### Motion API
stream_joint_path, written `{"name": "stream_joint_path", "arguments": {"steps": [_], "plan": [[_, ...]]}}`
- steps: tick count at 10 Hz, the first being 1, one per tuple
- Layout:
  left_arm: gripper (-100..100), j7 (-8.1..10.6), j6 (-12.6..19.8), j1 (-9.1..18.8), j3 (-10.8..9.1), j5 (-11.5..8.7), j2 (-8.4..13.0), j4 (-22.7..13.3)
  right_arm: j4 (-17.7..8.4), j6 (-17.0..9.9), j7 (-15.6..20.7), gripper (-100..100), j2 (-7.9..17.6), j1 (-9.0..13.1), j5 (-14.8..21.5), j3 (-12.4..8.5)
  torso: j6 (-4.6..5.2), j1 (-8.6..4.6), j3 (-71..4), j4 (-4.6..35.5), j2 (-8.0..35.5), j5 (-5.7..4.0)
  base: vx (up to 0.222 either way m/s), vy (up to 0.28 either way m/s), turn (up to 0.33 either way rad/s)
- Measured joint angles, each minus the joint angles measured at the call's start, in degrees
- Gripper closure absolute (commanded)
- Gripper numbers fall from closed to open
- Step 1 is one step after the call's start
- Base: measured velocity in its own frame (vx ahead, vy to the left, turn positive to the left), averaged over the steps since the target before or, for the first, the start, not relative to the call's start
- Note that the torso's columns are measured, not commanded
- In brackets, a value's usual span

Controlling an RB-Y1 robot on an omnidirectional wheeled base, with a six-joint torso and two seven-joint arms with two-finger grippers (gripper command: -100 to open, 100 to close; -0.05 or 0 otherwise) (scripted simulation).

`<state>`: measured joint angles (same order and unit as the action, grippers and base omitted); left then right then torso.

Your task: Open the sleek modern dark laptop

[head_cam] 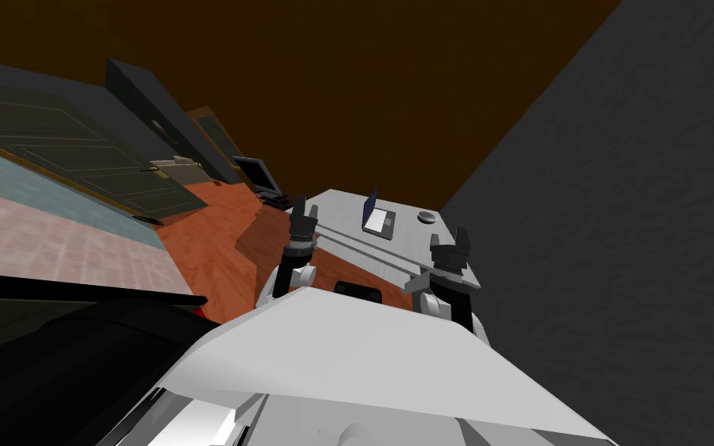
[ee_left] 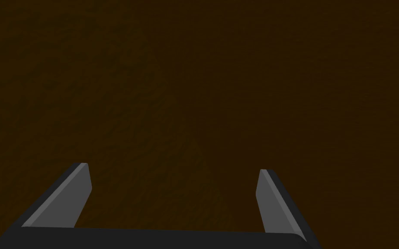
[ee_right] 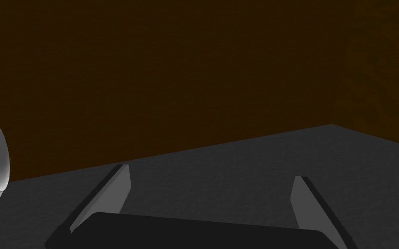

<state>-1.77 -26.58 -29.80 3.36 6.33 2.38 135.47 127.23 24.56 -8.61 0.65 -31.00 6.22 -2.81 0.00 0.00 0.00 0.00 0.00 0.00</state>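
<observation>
Ahead, laptop [head_cam: 379, 220], bowl [head_cam: 427, 217] near it on white table [head_cam: 340, 205]; L gripper [head_cam: 302, 207], R gripper [head_cam: 450, 238] jaws spread.

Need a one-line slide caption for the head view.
Left gripper and right gripper held open at the near edge of a white table holding a laptop and bowl.

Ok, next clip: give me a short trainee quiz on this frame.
1. True or false: the left hand is shut on the laptop.
2. Which thing on the table lies nearer the right hand? A laptop, B bowl, C mug.
3. Fill in: the fingers of both hands stand ____.
Key: 1 false; 2 B; 3 open.
</observation>
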Motion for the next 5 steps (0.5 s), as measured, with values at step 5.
{"name": "stream_joint_path", "arguments": {"steps": [5], "plan": [[0,0.00,0.0,0.0,0.00,0.0,0.0,0.0,0.0,0.0,0.0,0,0.0,0.0,0.0,0.0,0.00,0.00,-36.9,18.5,18.5,0.00,0.000,0.000,0.000]]}}
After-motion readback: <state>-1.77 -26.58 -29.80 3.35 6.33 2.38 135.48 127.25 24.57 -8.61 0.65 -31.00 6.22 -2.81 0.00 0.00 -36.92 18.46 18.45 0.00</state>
